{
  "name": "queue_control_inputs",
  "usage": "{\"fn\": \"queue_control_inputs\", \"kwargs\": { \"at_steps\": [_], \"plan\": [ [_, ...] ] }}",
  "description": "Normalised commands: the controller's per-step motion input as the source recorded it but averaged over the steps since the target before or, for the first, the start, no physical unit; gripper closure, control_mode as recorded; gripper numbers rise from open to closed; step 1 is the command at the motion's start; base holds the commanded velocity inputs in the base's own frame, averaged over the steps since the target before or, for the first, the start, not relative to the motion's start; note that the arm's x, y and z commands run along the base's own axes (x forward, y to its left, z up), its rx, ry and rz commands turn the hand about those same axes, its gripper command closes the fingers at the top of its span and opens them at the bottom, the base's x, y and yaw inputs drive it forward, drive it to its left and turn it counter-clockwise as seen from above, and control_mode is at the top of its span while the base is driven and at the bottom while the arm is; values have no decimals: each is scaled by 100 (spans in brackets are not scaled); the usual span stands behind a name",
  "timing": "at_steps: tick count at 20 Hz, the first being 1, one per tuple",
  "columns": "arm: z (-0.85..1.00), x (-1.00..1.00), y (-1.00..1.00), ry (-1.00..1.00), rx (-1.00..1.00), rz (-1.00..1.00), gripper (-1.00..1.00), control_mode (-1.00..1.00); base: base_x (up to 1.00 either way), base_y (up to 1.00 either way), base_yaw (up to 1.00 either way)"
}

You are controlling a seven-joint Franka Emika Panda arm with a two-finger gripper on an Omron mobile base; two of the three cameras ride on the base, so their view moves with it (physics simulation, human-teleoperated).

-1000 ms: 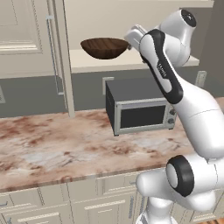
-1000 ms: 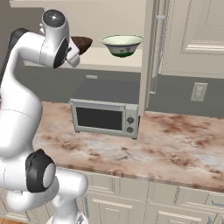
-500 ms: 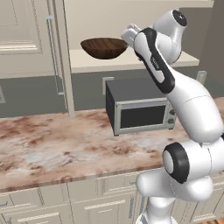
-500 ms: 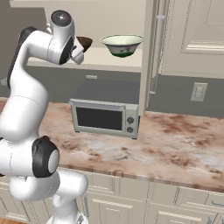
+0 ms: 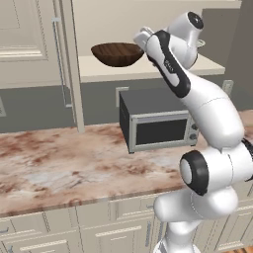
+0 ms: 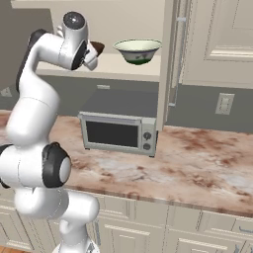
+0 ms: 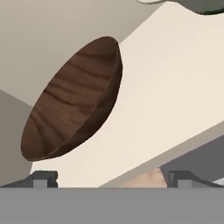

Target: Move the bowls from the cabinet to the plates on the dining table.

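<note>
Dark-brown wooden bowl (image 5: 117, 53) upright on the pale inner shelf (image 5: 106, 70) of the open cabinet (image 6: 148, 75), toward the shelf's left end. Pale cream-green bowl (image 6: 138, 51) upright on the same shelf, to the right of the wooden one and apart from it. Gripper (image 7: 111, 179) raised to shelf level just beside the wooden bowl, jaws spread wide with nothing between them; no contact with the bowl visible. Fingertips (image 7: 43, 179) at the front edge of the shelf in the hand view. Grey microwave (image 5: 157, 120) below the shelf, standing on the marbled stone counter (image 5: 64, 168). Cabinet door (image 6: 217, 39) swung open, bar handle (image 5: 60, 62) vertical.
</note>
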Motion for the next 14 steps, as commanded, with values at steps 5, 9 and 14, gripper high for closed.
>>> {"fn": "queue_control_inputs", "kwargs": {
  "at_steps": [5,9,14],
  "plan": [
    [0,42,0,0,0,0,-100,-100,0,0,0],
    [0,23,10,0,0,0,-100,-100,0,0,0],
    [0,19,13,0,0,0,-100,-100,0,0,0]
  ]
}}
